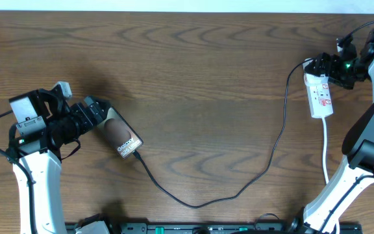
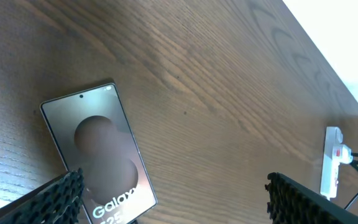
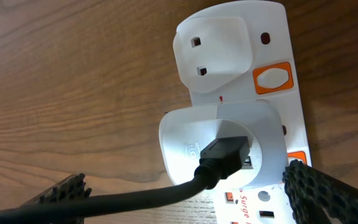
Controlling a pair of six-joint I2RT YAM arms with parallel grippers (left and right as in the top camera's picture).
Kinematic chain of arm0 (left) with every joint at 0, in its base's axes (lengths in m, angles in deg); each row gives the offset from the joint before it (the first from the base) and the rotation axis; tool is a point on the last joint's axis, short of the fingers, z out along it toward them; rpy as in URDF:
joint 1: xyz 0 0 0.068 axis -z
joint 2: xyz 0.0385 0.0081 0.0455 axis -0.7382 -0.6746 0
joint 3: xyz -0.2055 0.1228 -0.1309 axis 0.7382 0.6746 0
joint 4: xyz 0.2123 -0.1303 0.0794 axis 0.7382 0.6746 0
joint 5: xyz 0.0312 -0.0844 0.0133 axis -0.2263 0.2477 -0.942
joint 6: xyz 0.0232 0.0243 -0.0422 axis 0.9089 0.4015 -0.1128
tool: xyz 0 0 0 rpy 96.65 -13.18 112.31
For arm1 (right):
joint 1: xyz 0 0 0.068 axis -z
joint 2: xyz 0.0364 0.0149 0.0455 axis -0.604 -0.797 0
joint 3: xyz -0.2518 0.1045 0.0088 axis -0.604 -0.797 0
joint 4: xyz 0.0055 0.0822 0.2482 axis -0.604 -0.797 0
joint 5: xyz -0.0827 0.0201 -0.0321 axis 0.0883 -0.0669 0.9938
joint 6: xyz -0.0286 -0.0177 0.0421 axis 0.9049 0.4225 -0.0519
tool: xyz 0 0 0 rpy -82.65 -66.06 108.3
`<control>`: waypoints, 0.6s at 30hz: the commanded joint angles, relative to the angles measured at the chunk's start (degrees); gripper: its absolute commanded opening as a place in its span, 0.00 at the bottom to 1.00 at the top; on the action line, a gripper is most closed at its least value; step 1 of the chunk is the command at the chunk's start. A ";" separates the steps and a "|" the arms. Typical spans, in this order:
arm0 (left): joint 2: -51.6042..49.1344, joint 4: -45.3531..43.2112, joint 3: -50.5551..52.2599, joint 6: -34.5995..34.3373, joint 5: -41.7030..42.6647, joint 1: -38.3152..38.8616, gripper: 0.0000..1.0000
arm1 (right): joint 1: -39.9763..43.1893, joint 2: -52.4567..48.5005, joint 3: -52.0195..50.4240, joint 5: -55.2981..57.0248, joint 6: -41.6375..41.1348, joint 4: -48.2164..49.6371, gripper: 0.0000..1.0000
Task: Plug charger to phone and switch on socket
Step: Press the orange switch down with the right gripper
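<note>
My left claw [image 2: 176, 190] gapes empty over the phone [image 2: 98, 149]; my right claw [image 3: 188, 183], equally wide and empty, straddles the socket [image 3: 278, 46], charger [image 3: 225, 152] plugged into its adapter [image 3: 179, 140].

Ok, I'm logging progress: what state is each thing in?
Phone: face up on table.
Charger cable: plugged into white adapter; far end meets phone's edge.
Power strip: adapter seated; orange switch position unclear.
Left pincer: open, by the phone.
Right pincer: open, astride adapter.
</note>
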 commanded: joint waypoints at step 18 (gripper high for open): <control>-0.15 0.22 -0.20 1.33 0.50 0.17 0.92 | -0.72 -0.55 -1.03 1.99 -1.66 -0.42 0.99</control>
